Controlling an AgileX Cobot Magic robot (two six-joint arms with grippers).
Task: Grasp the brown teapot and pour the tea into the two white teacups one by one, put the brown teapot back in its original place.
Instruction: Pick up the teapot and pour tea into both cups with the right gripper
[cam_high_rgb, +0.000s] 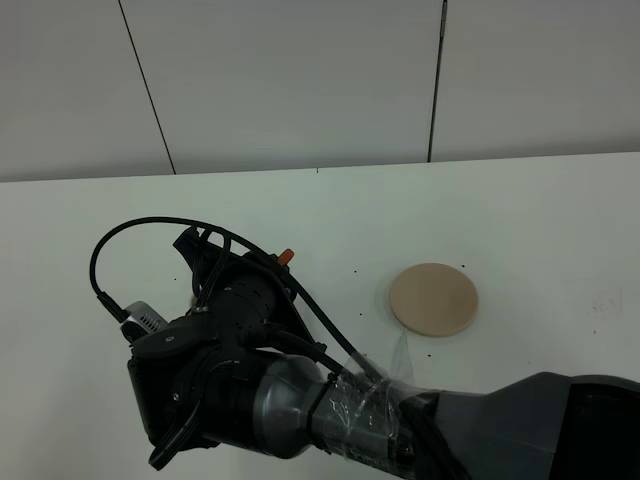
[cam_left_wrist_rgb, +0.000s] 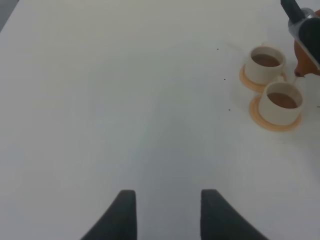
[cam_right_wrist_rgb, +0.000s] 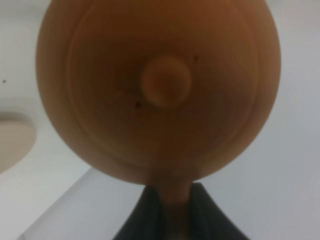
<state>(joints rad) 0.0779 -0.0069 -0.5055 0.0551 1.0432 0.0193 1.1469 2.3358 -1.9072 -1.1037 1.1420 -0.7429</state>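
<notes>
The brown teapot fills the right wrist view, seen from above with its lid knob in the middle. My right gripper is shut on its straight side handle. In the left wrist view a part of the teapot shows at the edge, close beside the two white teacups. Both cups stand on orange saucers and hold brown liquid. The beige coaster lies bare on the table, right of centre. My left gripper hovers open over bare table, well away from the cups. In the high view my right arm hides teapot and cups.
The white table runs back to a white panelled wall. My right arm reaches across to the left half and takes up the near foreground. A pale round shape shows at the edge of the right wrist view; I cannot tell what it is.
</notes>
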